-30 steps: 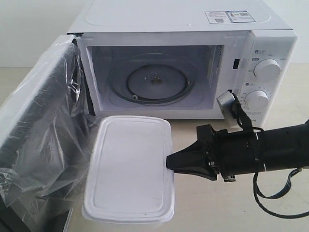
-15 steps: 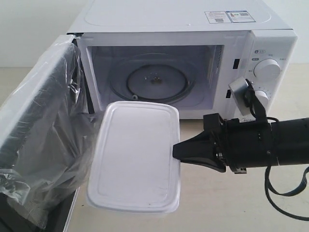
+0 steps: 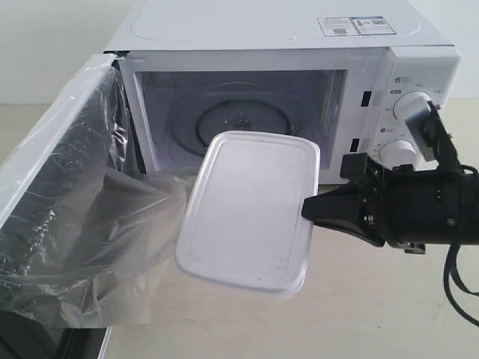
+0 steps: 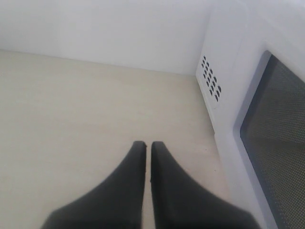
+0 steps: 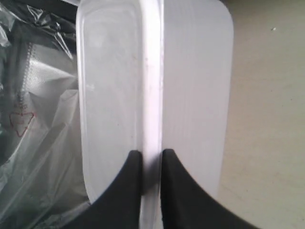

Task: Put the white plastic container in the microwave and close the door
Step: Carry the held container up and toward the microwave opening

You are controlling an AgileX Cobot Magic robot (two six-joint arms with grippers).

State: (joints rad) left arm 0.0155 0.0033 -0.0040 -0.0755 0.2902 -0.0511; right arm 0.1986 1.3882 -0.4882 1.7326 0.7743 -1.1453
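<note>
A white microwave [image 3: 224, 26] stands on a pale table [image 3: 374, 314] with its door [image 3: 45, 161] swung wide open to the left. Crinkled clear film [image 3: 97, 232] hangs over the door's inner face. Inside the lit cavity a round glass turntable [image 3: 236, 120] is visible. The container [image 3: 251, 209], a shallow white box with its lid on, is held in the air just in front of the opening, clear of the table. It is tilted so that its lid faces up and toward the camera, and its upper edge covers the lower right part of the cavity in the exterior view. The right gripper [image 3: 307, 209], black and reaching in from the right, is clamped on the rim midway along the container's right long side. Two knobs [image 3: 408, 108] sit behind the arm. The right wrist view shows the container [image 5: 190, 71] edge-on, with the right gripper [image 5: 148, 155] pinching its protruding rim. One finger [image 5: 128, 181] lies against the lid side and the other against the base side, with the box stretching away from the tips. In the left wrist view the left gripper [image 4: 144, 145] hangs over bare table beside the microwave's vented side. Its fingers lie together with only a thin slit between them, holding nothing.
</note>
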